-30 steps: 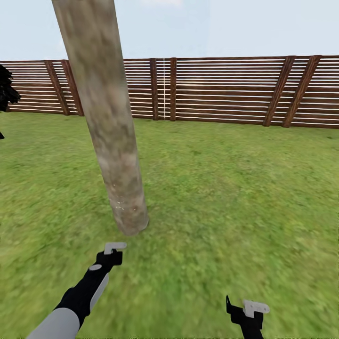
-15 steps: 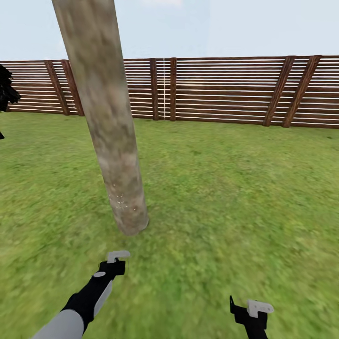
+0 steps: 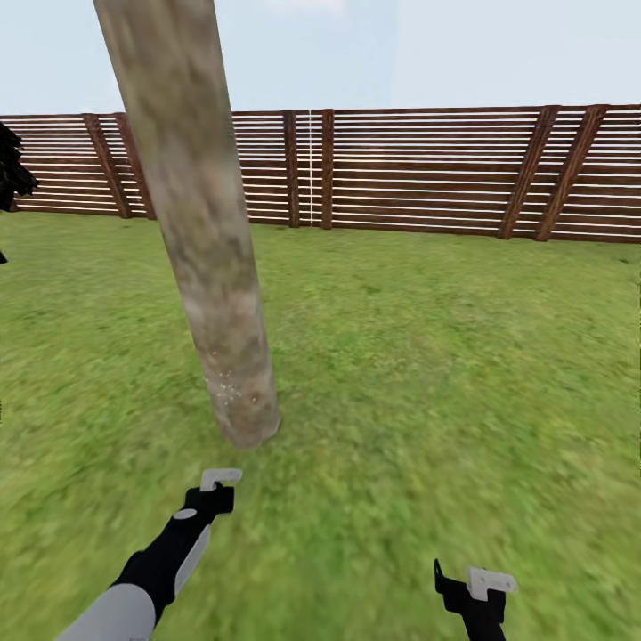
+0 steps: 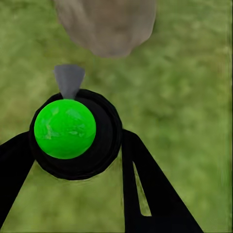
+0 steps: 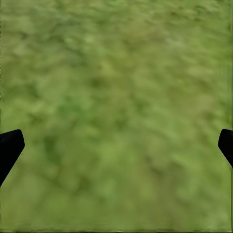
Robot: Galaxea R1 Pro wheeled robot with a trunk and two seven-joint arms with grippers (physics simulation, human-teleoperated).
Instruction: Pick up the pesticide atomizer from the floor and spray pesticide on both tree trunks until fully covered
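Observation:
A thick, mottled grey-beige tree trunk (image 3: 209,240) leans up from the lawn just ahead of my left arm; its base (image 4: 107,24) also shows in the left wrist view. My left gripper (image 3: 214,495) hovers low over the grass, a short way in front of the trunk's foot. In the left wrist view the left gripper (image 4: 75,145) is shut on the pesticide atomizer (image 4: 65,128), a round black bottle with a bright green top. Its grey nozzle (image 4: 69,80) points at the trunk. A few pale specks (image 3: 223,388) dot the lower trunk. My right gripper (image 3: 472,588) is open over bare grass.
Green lawn (image 3: 445,374) spreads all around, bounded by a brown slatted wooden fence (image 3: 427,169) at the back. A black-leaved tree (image 3: 11,174) pokes in at the far left edge.
My left gripper with the atomizer drew back from the trunk, then edged slightly toward it again. The right arm barely moved.

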